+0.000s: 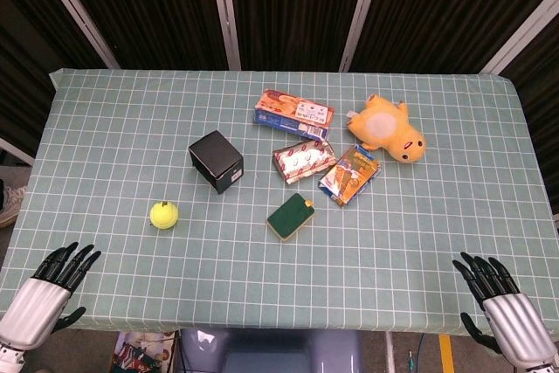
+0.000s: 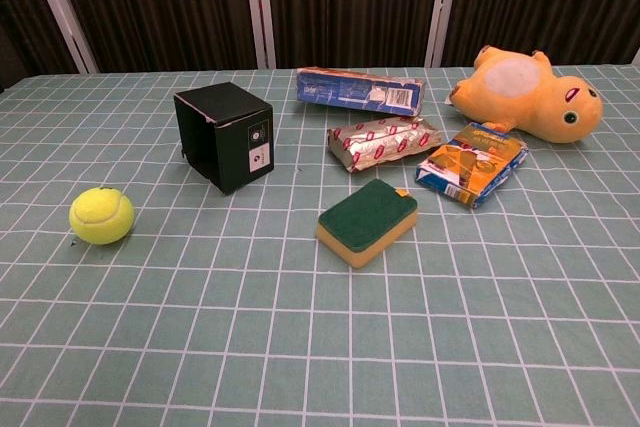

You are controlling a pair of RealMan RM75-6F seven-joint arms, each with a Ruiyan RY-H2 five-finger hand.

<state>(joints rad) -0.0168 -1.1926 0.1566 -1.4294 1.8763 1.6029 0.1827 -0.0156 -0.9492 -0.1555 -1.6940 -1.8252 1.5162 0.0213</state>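
Both hands hovered at near table edge, fingers spread, holding nothing: left hand [image 1: 48, 290] at left corner, right hand [image 1: 498, 299] at right corner. Yellow ball [image 1: 163, 214] lay nearest left hand, up and to its right, apart from it. Right hand far from ball. Black box [image 1: 216, 161] stood behind ball. Sponge [image 1: 290, 216] lay mid-table, long side slanted. Green checked cloth [image 1: 393, 242] covered table. Dark curtains [image 1: 288, 6] behind.

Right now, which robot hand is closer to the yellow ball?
The left robot hand. It hovers open at the table's near left edge, a short way below and left of the yellow ball. The right robot hand is far across at the near right edge.
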